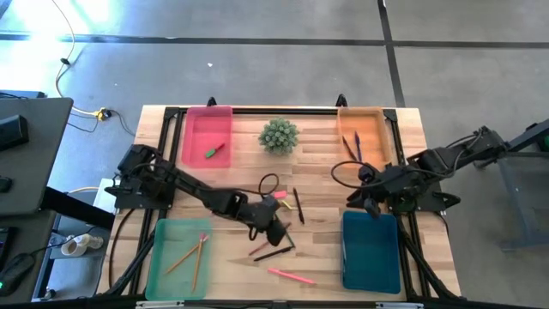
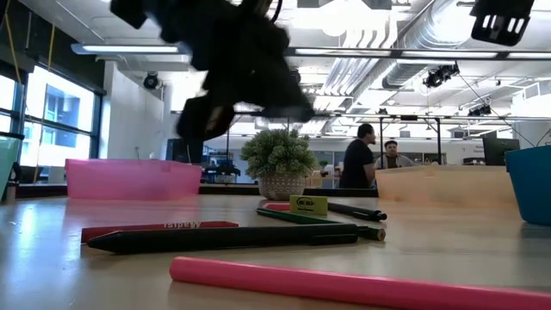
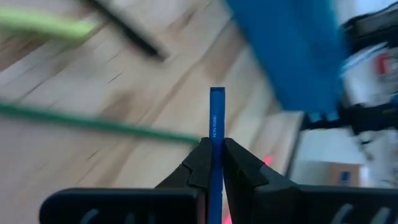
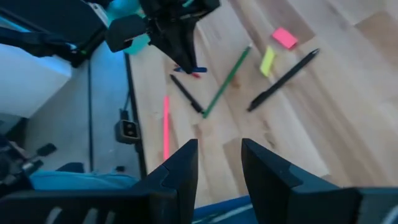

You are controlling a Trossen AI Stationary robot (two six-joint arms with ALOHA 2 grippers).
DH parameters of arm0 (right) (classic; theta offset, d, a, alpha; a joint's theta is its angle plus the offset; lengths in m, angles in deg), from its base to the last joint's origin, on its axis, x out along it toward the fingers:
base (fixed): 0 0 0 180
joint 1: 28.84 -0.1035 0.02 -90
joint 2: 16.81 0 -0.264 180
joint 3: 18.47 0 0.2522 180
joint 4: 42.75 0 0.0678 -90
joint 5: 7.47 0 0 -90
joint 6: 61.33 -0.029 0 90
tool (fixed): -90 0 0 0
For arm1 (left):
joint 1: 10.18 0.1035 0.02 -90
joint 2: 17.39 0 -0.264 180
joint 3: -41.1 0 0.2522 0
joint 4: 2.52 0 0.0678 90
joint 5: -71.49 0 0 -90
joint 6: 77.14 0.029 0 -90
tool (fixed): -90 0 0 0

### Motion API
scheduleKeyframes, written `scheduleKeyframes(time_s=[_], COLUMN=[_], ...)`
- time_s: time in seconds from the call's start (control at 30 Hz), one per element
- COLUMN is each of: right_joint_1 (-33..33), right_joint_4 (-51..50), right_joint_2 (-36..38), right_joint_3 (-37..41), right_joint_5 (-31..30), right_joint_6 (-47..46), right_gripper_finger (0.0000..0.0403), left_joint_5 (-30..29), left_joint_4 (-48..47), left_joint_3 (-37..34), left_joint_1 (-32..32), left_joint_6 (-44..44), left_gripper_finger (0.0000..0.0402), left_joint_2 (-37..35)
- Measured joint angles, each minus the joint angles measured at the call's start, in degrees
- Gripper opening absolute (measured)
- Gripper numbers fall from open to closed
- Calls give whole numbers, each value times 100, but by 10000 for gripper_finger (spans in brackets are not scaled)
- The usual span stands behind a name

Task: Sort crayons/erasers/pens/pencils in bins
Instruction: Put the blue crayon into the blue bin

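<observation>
Only the left wrist cam made it clear: the left gripper (image 3: 216, 155) had its fingers (image 3: 198, 163) pinched on a blue crayon (image 3: 216, 121), its end poking out past the tips above the counter (image 3: 112, 155). From overhead it was just a dark blob mid-counter. The right gripper (image 4: 219, 163), fingers parted and empty, hung by the teal bin (image 1: 371, 249).

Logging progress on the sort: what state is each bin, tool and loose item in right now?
Left tool: shut on blue crayon, lifted.
Right tool: open, empty.
Pink bin: holds green and red crayons.
Orange bin: holds pens.
Green bin: holds pencils.
Blue bin: empty.
Pink pencil: loose.
</observation>
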Motion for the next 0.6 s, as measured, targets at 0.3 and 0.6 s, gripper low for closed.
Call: scheduleKeyframes(time_s=[0.3, 0.6], right_joint_1=[-158, -156], right_joint_4=[430, 953], right_joint_2=[0, -7], right_joint_3=[0, 0], right_joint_5=[-48, -160], right_joint_6=[-130, -132], right_gripper_finger=[114, 114], left_joint_5=[-16, -72], left_joint_4=[1644, 3025], left_joint_3=[4, 7], left_joint_1=[311, 582], left_joint_6=[320, 706], left_gripper_finger=[14, 14], left_joint_2=[-7, -11])
